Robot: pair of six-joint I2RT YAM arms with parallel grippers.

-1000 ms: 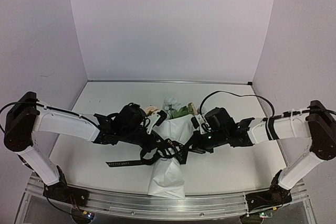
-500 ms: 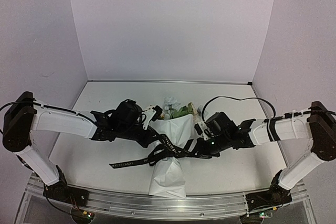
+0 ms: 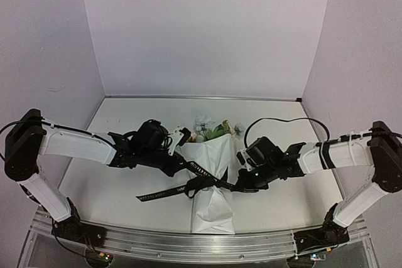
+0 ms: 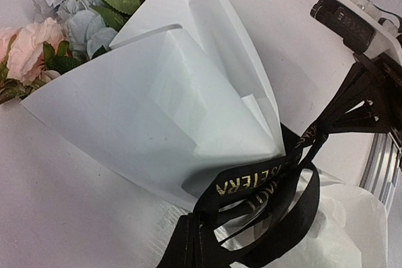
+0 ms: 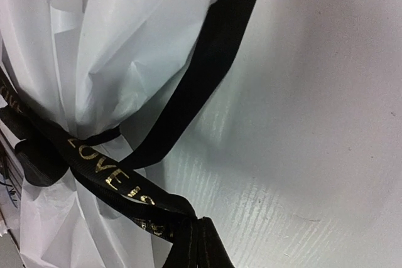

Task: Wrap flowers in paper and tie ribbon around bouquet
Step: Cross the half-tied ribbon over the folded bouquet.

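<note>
The bouquet lies mid-table: peach and pale blue flowers [image 3: 210, 131] stick out of a white paper [image 3: 212, 202] cone whose narrow end points toward the near edge. A black ribbon [image 3: 200, 181] with gold lettering crosses the cone's waist, and a loose tail trails to the left. My left gripper [image 3: 182, 169] is shut on the ribbon [image 4: 251, 183] left of the cone, the strands bunched in its fingertips [image 4: 193, 248]. My right gripper [image 3: 237, 186] is shut on the ribbon [image 5: 107, 174] on the cone's right side, next to the paper [image 5: 125, 42].
An aluminium rail [image 3: 188, 243] runs along the near table edge below the cone's tip. White walls close off the back and sides. The right arm's black cable [image 3: 282, 119] loops above its wrist. The right gripper's body [image 4: 361, 36] shows in the left wrist view.
The ribbon loops have drawn tighter round the cone's waist. The cone's lower end has swung right, and the loose tail has slid right. Both grippers stay shut.
</note>
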